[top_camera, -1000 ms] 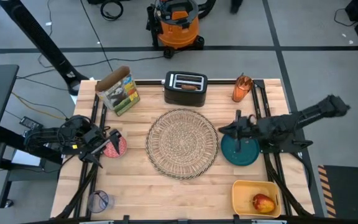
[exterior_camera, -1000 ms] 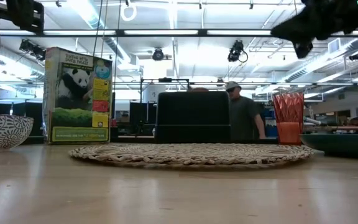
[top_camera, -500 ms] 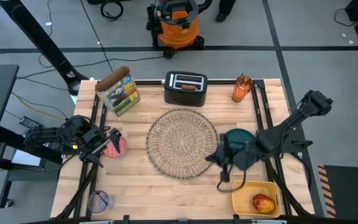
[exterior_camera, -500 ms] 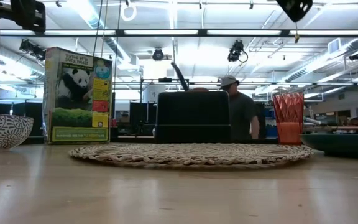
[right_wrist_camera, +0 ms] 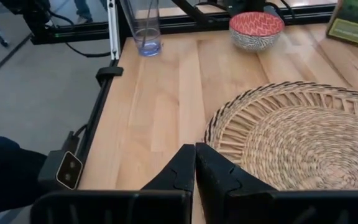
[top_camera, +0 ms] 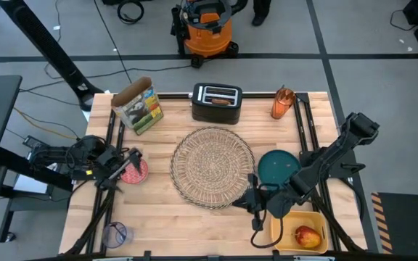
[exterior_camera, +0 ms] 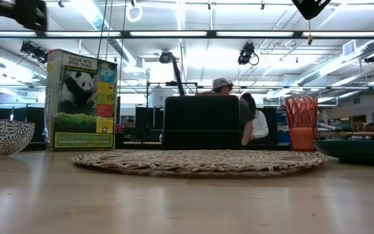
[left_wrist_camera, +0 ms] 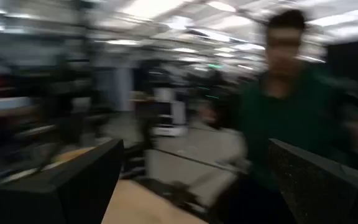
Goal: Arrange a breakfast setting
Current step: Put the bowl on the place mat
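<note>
R gripper (top_camera: 252,205) shut, empty, well above near-right rim of wicker placemat (top_camera: 212,166), w/ teal plate (top_camera: 278,166) just behind on its far-right & nearest this arm, apple (top_camera: 307,236) in yellow tray (top_camera: 289,217) beside; L gripper (top_camera: 122,168) open by pink bowl (top_camera: 133,170).

We count one wicker placemat (top_camera: 212,167), one teal plate (top_camera: 279,166), one pink bowl (top_camera: 133,170), one orange cup (top_camera: 282,104), one apple (top_camera: 307,236), one yellow tray (top_camera: 285,221), one toaster (top_camera: 216,103), one cereal box (top_camera: 139,106), one clear glass (top_camera: 116,234), two robot arms
</note>
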Controlling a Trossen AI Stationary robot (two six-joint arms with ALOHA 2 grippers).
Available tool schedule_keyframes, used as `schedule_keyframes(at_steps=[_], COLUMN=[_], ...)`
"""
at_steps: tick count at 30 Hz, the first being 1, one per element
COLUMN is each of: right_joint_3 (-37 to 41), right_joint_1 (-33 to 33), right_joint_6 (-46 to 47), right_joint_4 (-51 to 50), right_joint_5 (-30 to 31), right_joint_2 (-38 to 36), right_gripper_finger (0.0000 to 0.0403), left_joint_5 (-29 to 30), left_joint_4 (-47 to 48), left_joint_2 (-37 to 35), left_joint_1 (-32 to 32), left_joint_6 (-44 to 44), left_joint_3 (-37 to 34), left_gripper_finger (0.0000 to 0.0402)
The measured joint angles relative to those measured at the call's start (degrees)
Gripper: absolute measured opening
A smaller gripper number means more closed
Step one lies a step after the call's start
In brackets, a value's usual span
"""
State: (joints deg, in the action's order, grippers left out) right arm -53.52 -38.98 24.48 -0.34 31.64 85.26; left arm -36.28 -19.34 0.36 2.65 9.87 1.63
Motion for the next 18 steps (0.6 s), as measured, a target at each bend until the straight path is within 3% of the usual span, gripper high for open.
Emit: schedule_keyframes(at_steps=[4, 9, 14, 18], right_joint_3=[0.0, 0.0, 0.0, 0.0], right_joint_1=[0.1, 0.5, 0.5, 0.5], right_joint_6=[-1.8, -4.5, -5.1, -4.7], right_joint_4=[0.8, 2.4, 2.2, 2.1], right_joint_5=[0.9, 0.9, 0.9, 0.8], right_joint_2=[-0.5, -0.6, -0.7, -0.7], right_gripper_finger=[0.0020, 0.0020, 0.0020, 0.0020], left_joint_5=[14.0, 26.6, 29.6, 30.0], left_joint_4=[4.8, 4.5, 3.2, 1.5], left_joint_2=[0.6, 3.7, 5.3, 5.2], left_joint_1=[-1.1, -1.6, -1.6, -1.6], left_joint_6=[0.8, -1.5, 2.9, 0.2], left_joint_3=[0.0, 0.0, 0.0, 0.0], left_gripper_finger=[0.0399, 0.0399, 0.0399, 0.0399])
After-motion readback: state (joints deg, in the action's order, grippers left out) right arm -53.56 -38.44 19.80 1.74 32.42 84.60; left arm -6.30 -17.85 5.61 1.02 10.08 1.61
